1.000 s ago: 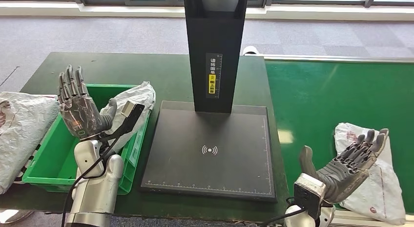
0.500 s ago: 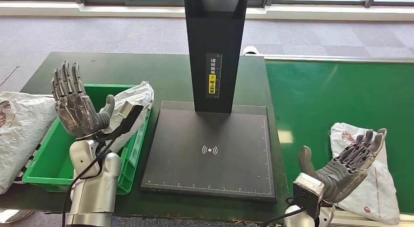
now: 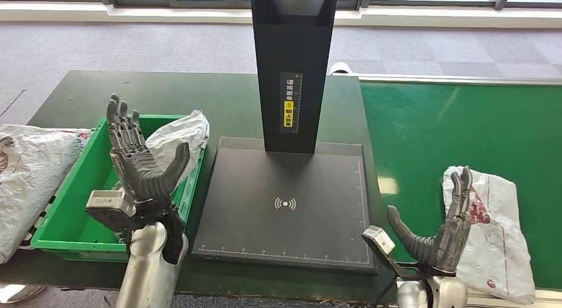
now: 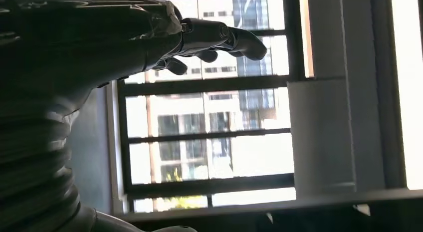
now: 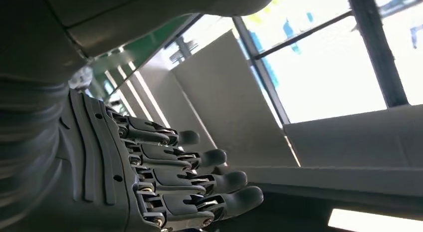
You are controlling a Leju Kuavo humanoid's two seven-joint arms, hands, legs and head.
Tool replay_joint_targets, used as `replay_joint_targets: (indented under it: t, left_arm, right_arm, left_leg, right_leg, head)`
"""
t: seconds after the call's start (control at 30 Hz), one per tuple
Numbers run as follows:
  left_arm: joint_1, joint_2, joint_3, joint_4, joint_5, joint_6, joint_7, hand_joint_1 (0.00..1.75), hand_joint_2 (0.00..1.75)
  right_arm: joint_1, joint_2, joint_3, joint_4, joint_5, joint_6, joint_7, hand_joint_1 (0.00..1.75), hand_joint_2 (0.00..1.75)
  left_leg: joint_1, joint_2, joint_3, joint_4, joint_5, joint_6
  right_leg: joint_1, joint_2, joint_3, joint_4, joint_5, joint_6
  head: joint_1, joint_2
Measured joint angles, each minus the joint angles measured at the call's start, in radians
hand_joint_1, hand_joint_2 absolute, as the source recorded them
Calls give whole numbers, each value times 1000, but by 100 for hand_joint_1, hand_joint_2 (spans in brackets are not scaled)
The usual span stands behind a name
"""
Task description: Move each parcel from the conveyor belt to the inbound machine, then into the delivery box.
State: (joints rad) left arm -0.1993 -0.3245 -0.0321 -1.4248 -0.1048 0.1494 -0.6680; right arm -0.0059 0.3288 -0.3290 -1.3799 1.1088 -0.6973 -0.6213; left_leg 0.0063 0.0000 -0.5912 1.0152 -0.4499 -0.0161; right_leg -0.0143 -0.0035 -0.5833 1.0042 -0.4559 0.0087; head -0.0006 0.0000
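At the green conveyor belt's point(image 3: 431, 129) near edge, the released right robot hand point(image 3: 445, 230) flanks a soft, crinkled white plastic parcel point(image 3: 494, 232), likely light and slippery, best gripped mid-body.

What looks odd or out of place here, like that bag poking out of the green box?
The white parcel in the green bin leans over the bin's rim toward the black scanner plate, not lying flat inside. Another parcel lies outside the bin, by its left side. Nothing looks spilled or damaged. Both hands, left and right, hold nothing.

High head view downward; wrist views up toward windows point(image 4: 209, 142).
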Motion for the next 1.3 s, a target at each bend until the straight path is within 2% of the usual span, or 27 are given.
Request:
replay_joint_targets:
  t: [0.07,0.17,0.23,0.33,0.47,0.63,0.97,1.13,1.3]
  left_arm:
    - [28,6,-48,-31,28,-62,0,0,175]
    - [56,12,-90,-62,42,-96,0,0,175]
    - [67,13,-104,-76,55,-133,0,0,175]
    - [84,13,-110,-87,87,-231,0,0,175]
    - [110,13,-110,-89,125,-302,0,0,175]
    - [138,13,-105,-77,174,-331,0,0,175]
    - [155,13,-99,-43,160,-351,0,0,175]
    - [157,13,-99,-35,150,-351,0,0,175]
    - [166,13,-99,-35,143,-351,0,0,175]
  right_arm:
    - [-21,1,-81,24,103,0,55,0,175]
    - [-40,4,-153,47,154,0,95,0,175]
    - [-47,5,-182,58,189,0,135,0,175]
    - [-53,4,-199,81,265,0,259,0,175]
    - [-85,-27,-222,175,302,0,377,0,175]
    - [-124,-77,-251,306,321,0,485,0,175]
    - [-185,-176,-255,590,289,-1,629,0,175]
    - [-212,-206,-255,708,294,10,669,0,175]
    - [-227,-223,-255,776,311,67,731,0,175]
  left_leg:
    - [0,-1,0,0,0,0]
    - [0,-2,0,0,0,0]
    - [0,-1,0,0,0,0]
    - [0,-1,0,0,0,0]
    - [0,0,0,0,0,0]
    - [0,0,0,0,0,1]
    - [0,0,0,0,0,1]
    - [0,0,0,0,0,1]
    - [0,0,0,0,0,1]
  right_leg:
    - [0,-2,0,0,0,0]
    - [0,-2,0,0,0,0]
    - [0,-2,0,0,0,0]
    - [1,-1,0,0,-1,0]
    - [0,-1,0,0,-1,0]
    - [0,-1,0,0,-1,0]
    - [0,-1,0,0,-1,0]
    - [0,-1,0,0,-1,0]
    - [0,-1,0,0,-1,0]
  head:
    - [0,0]
    - [0,0]
    - [0,0]
    - [0,0]
    - [0,0]
    - [0,0]
    - [0,0]
    - [0,0]
    - [0,0]
